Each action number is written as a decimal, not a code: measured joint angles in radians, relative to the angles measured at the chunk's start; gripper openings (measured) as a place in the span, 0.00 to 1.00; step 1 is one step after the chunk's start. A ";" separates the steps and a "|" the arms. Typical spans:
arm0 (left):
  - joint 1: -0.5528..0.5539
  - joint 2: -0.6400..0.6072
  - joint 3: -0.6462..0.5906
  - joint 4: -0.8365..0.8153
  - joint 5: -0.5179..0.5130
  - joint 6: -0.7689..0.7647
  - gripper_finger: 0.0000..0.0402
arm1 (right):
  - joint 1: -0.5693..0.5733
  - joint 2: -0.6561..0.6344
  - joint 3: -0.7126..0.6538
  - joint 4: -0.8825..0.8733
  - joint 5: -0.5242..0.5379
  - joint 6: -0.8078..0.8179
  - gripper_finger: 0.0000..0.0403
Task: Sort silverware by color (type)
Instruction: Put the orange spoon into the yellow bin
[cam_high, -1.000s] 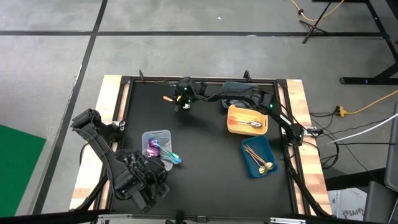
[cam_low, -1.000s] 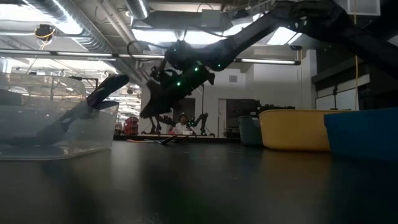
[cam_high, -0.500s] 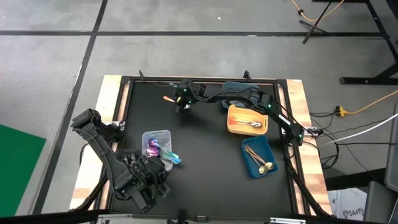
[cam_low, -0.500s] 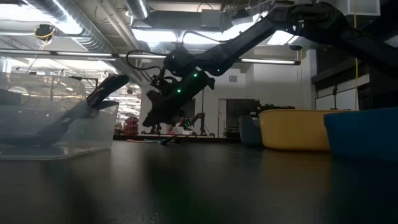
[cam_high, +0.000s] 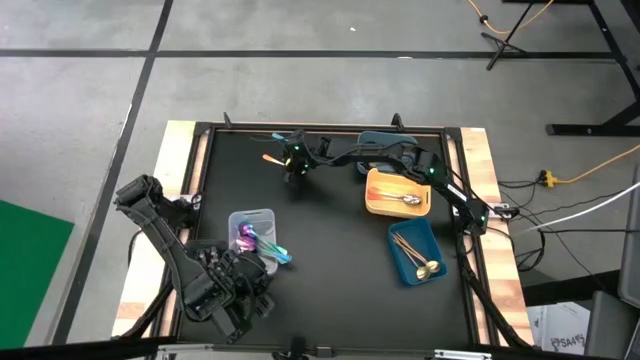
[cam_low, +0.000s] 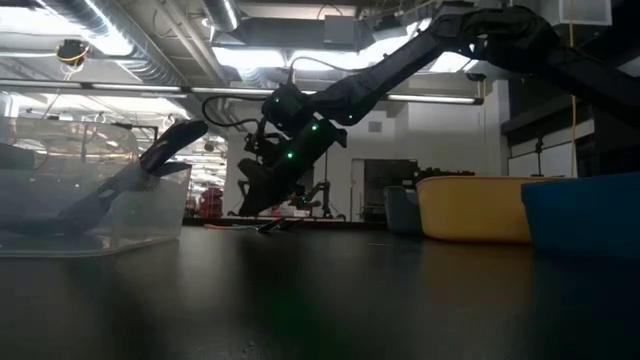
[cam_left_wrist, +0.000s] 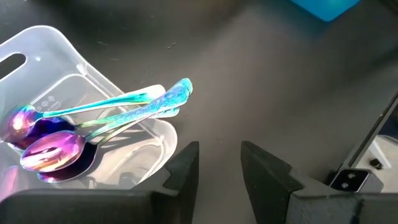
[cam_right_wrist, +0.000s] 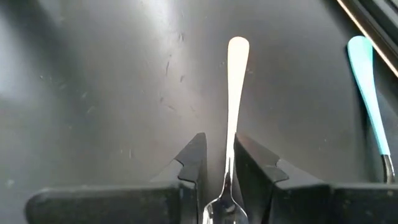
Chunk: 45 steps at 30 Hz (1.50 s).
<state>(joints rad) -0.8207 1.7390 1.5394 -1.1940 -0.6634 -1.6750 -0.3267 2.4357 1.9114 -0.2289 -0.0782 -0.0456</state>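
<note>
My right gripper (cam_high: 293, 163) is low over the table's far side, left of centre. In the right wrist view (cam_right_wrist: 219, 155) its fingers are narrowly open on either side of an orange-handled piece of silverware (cam_right_wrist: 235, 81). That piece lies flat on the table, its handle pointing away from the fingers and its other end hidden between them. A teal-handled piece (cam_right_wrist: 367, 93) lies beside it. My left gripper (cam_left_wrist: 221, 165) is open and waits at the near left, beside the clear tray (cam_left_wrist: 43, 56) of iridescent spoons (cam_left_wrist: 112, 118).
A yellow tray (cam_high: 372, 200) holds a silver spoon, and a blue tray (cam_high: 400, 268) near the right edge holds gold ones. A dark tray (cam_high: 372, 142) sits at the far edge behind my right arm. The clear tray (cam_high: 262, 214) is at the near left. Bare table lies in the middle.
My right gripper has come down toward the table and moved slightly toward the near edge, ending over the orange-handled piece. The left arm and the trays have stayed where they were.
</note>
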 joint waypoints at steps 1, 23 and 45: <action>0.000 0.000 0.000 0.003 -0.006 0.001 0.28 | 0.000 0.000 0.000 0.002 0.000 0.000 0.18; 0.001 0.000 0.000 0.008 -0.009 0.000 0.28 | 0.000 -0.001 0.000 -0.017 -0.011 0.000 0.18; 0.409 -0.152 0.000 -0.252 0.054 0.492 0.28 | -0.001 -0.308 0.000 -0.278 -0.001 -0.065 0.18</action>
<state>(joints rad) -0.4113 1.5872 1.5391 -1.4458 -0.6098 -1.1828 -0.3279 2.1279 1.9118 -0.5072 -0.0788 -0.1104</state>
